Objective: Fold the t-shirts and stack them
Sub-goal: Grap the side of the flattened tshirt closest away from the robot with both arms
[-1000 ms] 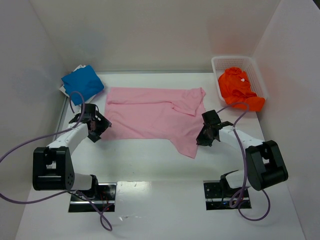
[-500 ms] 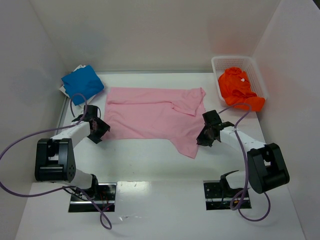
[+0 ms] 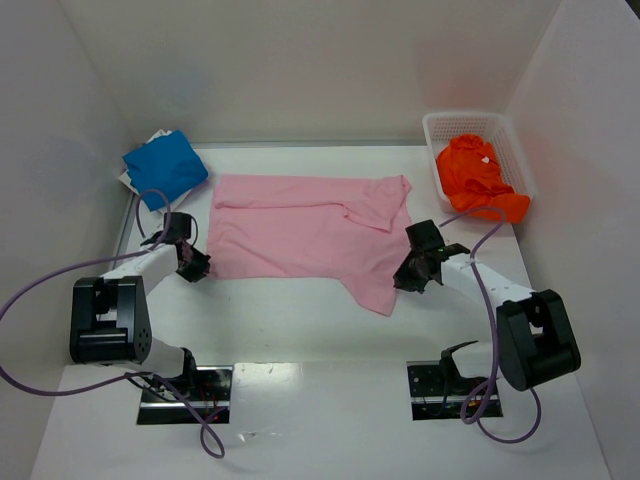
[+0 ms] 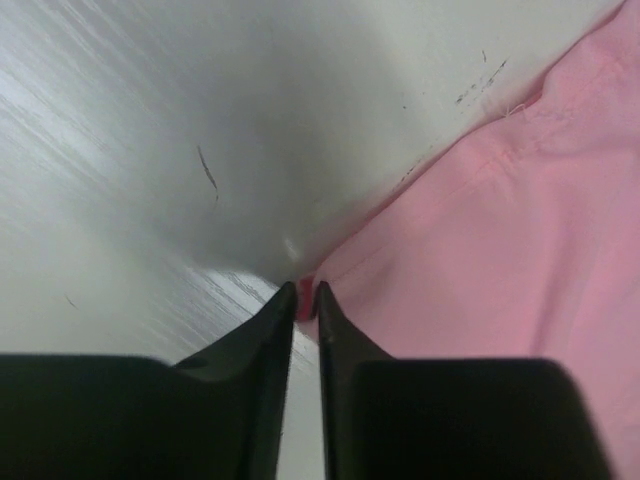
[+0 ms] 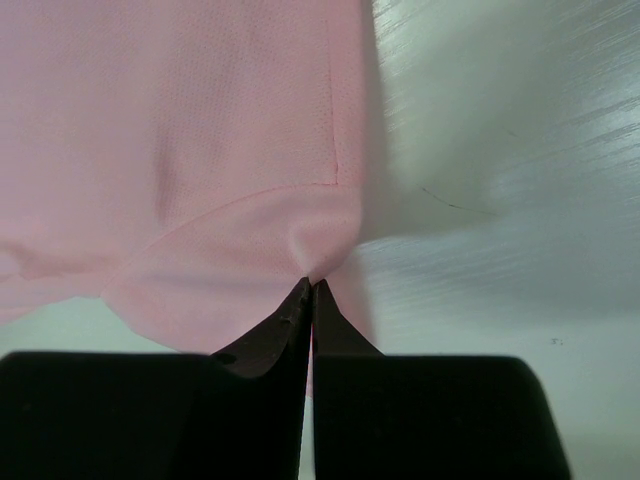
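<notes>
The light pink t-shirt (image 3: 300,230) lies spread flat in the middle of the table, one sleeve folded over at its upper right. My left gripper (image 3: 197,268) is at the shirt's near left corner, and in the left wrist view my left gripper (image 4: 306,290) is shut on the tip of the pink hem (image 4: 500,250). My right gripper (image 3: 402,281) sits at the shirt's right edge. In the right wrist view my right gripper (image 5: 311,283) is shut on a pinched fold of the pink cloth (image 5: 200,120). The bright blue t-shirt (image 3: 165,165) lies folded at the back left. The vivid orange t-shirt (image 3: 475,175) is bunched in the basket.
A white mesh basket (image 3: 470,118) stands at the back right against the wall, the orange cloth spilling over its near rim. White walls close in the table on the left, back and right. Both arms' cables loop over the table near the bases.
My left gripper has slid in to the pink shirt's near left corner and its jaws have closed from wide open onto the hem. The right gripper has kept its hold and place.
</notes>
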